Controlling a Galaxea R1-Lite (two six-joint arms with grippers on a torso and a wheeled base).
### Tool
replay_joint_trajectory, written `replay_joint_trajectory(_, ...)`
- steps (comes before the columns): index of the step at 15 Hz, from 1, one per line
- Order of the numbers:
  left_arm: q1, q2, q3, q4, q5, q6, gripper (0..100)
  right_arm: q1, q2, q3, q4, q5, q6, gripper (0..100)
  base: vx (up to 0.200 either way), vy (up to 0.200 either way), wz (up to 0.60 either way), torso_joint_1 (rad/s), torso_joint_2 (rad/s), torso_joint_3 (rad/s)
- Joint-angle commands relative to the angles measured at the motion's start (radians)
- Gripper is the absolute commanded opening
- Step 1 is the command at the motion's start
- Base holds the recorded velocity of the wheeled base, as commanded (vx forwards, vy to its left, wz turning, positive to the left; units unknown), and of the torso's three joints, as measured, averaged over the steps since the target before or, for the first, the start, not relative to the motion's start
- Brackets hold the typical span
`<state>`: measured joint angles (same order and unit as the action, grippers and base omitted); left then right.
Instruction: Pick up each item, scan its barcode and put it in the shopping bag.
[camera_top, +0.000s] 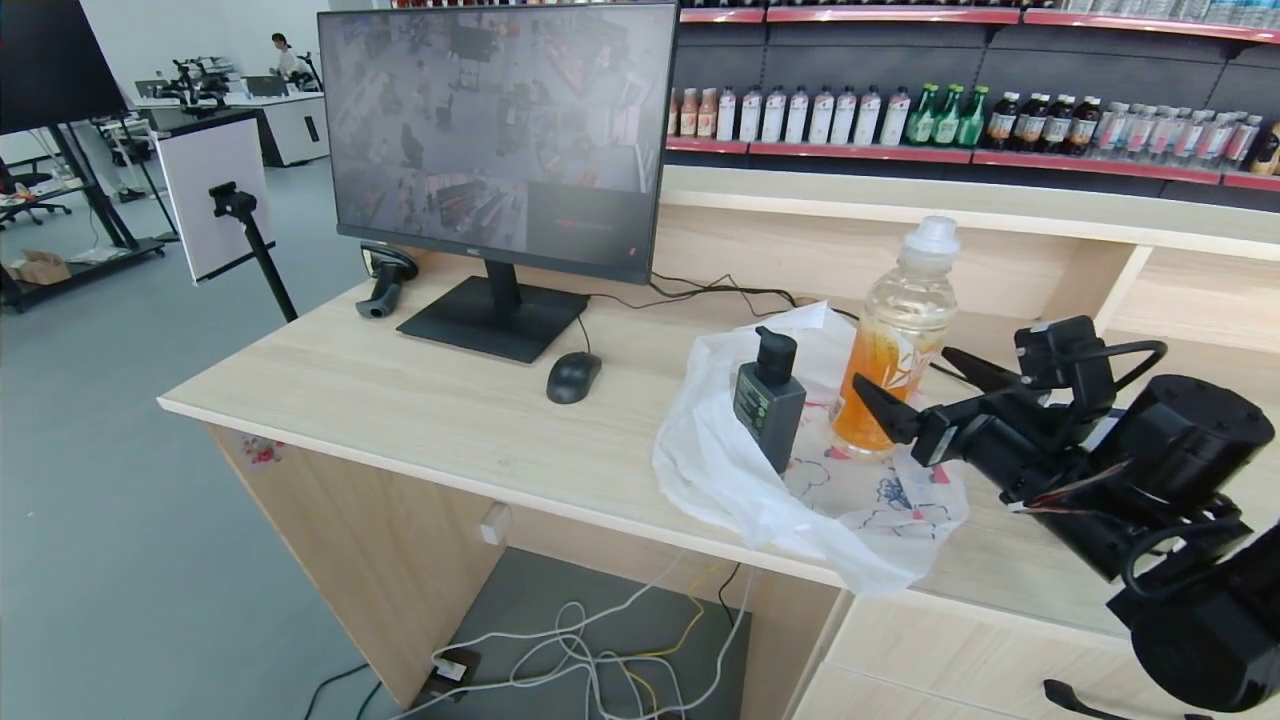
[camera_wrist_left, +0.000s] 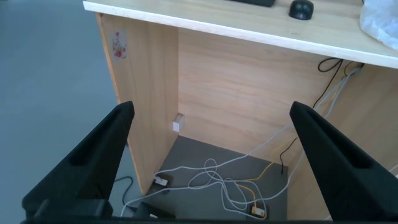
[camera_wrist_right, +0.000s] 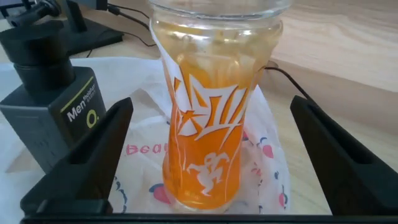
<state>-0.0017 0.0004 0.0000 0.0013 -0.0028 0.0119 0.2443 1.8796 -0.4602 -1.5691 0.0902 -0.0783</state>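
Visibly clear bottle (camera_top: 898, 340), orange below, white cap (camera_top: 932, 234), upright on shopping bag (camera_top: 720, 470).

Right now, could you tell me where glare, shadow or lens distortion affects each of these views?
Head view: the monitor screen carries a pale sheen, and the wide lens slants the shelf lines. Right wrist view: light shines through the juice bottle, glinting near its top, between the fingers of the open right hand. Left wrist view: the recess under the desk sits in shadow.
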Motion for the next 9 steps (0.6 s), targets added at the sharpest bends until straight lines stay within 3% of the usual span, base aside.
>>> replay_joint_trajectory(1,0.000,0.000,0.000,0.000,0.000,0.000,100,-0.005,-0.109,0.072,-0.002,0.000,0.000,100,0.000,0.000,0.00,0.000,0.00,0.000)
replay_joint_trajectory(7,0.000,0.000,0.000,0.000,0.000,0.002,100,-0.099,-0.494,0.460,-0.002,-0.006,0.101,100,0.000,0.000,0.00,0.000,0.00,0.000)
replay_joint_trajectory(9,0.000,0.000,0.000,0.000,0.000,0.002,100,-0.123,-0.648,0.460,0.127,-0.014,0.104,100,0.000,0.000,0.00,0.000,0.00,0.000)
